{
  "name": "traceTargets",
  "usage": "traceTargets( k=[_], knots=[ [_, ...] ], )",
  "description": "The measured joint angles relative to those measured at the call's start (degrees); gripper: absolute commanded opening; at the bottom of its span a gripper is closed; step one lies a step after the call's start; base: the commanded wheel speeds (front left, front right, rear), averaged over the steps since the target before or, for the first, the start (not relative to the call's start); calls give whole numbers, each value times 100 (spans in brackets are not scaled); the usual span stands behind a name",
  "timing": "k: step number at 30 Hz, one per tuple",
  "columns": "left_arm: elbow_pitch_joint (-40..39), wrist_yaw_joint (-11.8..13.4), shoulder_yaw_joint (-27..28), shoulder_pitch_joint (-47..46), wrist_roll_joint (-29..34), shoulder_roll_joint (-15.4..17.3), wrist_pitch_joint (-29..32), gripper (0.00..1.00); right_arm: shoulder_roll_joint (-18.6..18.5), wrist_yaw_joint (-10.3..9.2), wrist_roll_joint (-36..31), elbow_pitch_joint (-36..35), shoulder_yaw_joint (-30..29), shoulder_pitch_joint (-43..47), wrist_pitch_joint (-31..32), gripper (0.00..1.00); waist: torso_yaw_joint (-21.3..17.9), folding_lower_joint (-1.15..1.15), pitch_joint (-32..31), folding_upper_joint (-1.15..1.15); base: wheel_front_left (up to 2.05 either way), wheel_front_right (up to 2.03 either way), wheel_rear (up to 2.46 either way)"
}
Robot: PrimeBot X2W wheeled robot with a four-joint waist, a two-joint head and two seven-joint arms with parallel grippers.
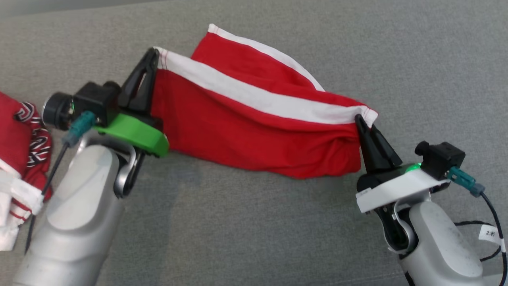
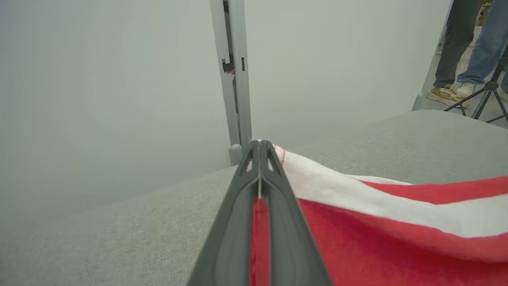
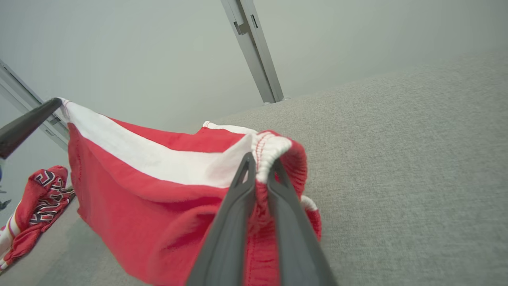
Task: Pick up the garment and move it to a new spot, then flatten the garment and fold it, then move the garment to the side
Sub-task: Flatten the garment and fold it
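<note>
The left gripper (image 1: 151,55) was pressed shut on the white-trimmed corner of the red garment (image 1: 246,123). In the left wrist view its 2 dark fingers met at the tips, with a strip of red cloth showing in the slit between them. The right gripper (image 1: 361,123) was clamped narrowly on the opposite end. In the right wrist view a bunched, stitched hem in white and red was wedged between its 2 fingers.

The garment spanned the gap between the 2 grippers, its white band running along the top from one grip to the other. The red body sagged below in loose folds, and a second red layer with a white edge rose behind. I could not tell whether its lower edge touched the grey fabric-covered surface (image 1: 254,230) beneath it.

At the far left of the head view another red, white and black patterned garment (image 1: 24,139) lay crumpled on the surface, well apart from the held one. In the left wrist view a pale wall with an upright post (image 2: 235,79) stood beyond the surface. At its upper right were a person's legs (image 2: 456,43) and a tripod (image 2: 490,89).
</note>
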Motion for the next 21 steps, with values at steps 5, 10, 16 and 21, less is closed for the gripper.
traceTargets(
  k=[5,10,16,21],
  knots=[
    [516,0,-250,-871,-131,81,0,0,146,0,-43,-12,-143,-318,0,0,-206,0,440,0,0,0,0],
    [1120,0,-575,-1629,-225,113,0,0,238,0,-47,-40,-233,-532,1,0,-447,0,816,0,0,0,0],
    [1918,0,-812,-2278,-238,179,0,0,250,0,156,-108,-84,-658,0,0,-754,0,1140,0,0,0,0],
    [2301,0,-961,-2505,-264,196,0,0,254,0,259,-162,-47,-726,0,0,-959,0,1355,0,0,0,0]
  ],
)
